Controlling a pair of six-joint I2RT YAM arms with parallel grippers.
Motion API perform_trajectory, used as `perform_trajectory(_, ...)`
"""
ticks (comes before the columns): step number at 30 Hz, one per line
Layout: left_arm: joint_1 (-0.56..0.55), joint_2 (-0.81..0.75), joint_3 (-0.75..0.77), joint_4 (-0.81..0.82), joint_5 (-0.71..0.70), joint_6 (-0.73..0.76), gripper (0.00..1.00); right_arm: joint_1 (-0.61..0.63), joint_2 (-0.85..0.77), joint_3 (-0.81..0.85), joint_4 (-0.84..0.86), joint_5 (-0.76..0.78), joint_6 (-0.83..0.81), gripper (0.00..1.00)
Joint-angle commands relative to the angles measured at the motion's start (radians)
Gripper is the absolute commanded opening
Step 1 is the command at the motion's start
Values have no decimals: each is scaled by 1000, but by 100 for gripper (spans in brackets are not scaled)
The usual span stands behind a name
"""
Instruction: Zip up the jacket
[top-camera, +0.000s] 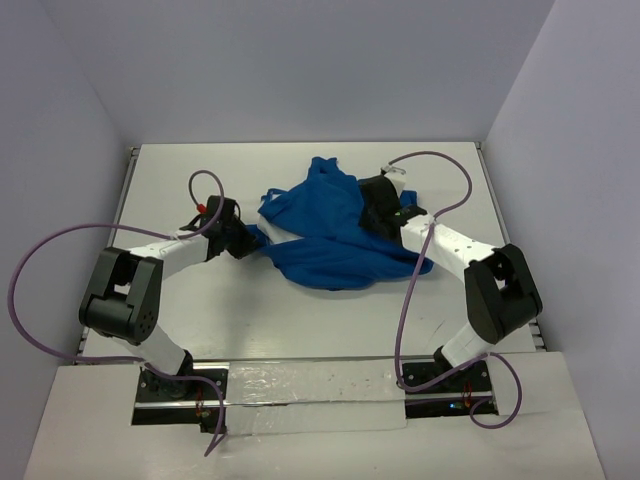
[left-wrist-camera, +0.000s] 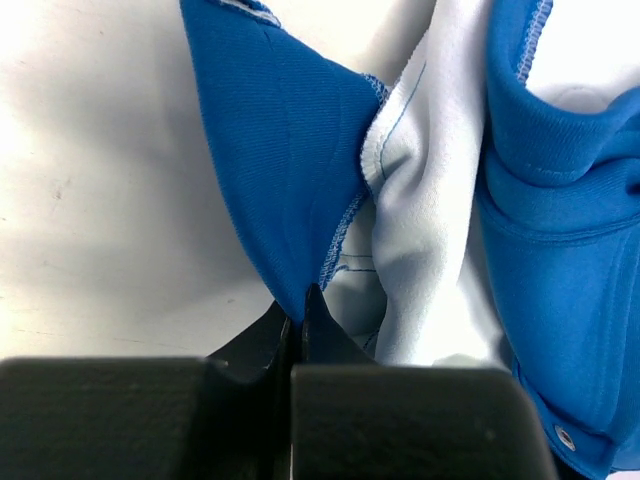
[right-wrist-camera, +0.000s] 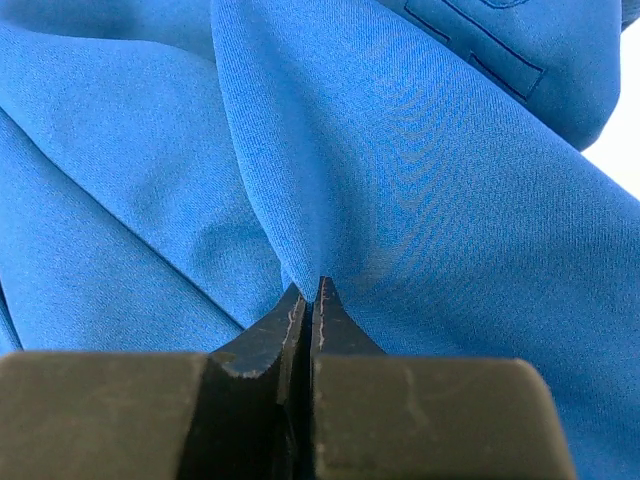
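Lying crumpled on the table (top-camera: 300, 320), the jacket (top-camera: 330, 240) is being pinched on fabric folds by the fully closed left gripper (left-wrist-camera: 298, 305) and right gripper (right-wrist-camera: 311, 295); spreading seems in hand, an outward pull being called for next to expose the unseen zipper.

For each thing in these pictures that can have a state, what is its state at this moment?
jacket: crumpled in a heap on the table, not spread flat, pale lining partly showing.
left gripper: shut, pinching a blue edge of the jacket.
right gripper: shut, pinching a blue fold of the jacket.
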Motion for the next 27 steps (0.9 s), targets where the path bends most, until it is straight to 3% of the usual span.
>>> perform_trajectory(1,-14,0,27,18,16,12,0,4,-54,-23,42,14,-6,0)
perform_trajectory(10,-10,-84,141,-87,-66,87,0,3,-162,-3,53,-8,-24,0)
perform_trajectory(14,41,-77,322,-118,-86,174,0,-14,-127,199,12,-5,-51,0)
perform_trajectory(18,107,83,749,-322,-124,244,0,-74,-52,428,17,-41,-106,0)
perform_trajectory(23,156,252,1305,-418,-100,316,0,-144,15,691,109,-105,-165,0)
perform_trajectory(25,160,303,1511,-468,-69,329,0,-156,16,729,146,-119,-178,0)
perform_trajectory(27,157,279,1563,-457,2,324,0,-163,-62,653,228,-145,-211,0)
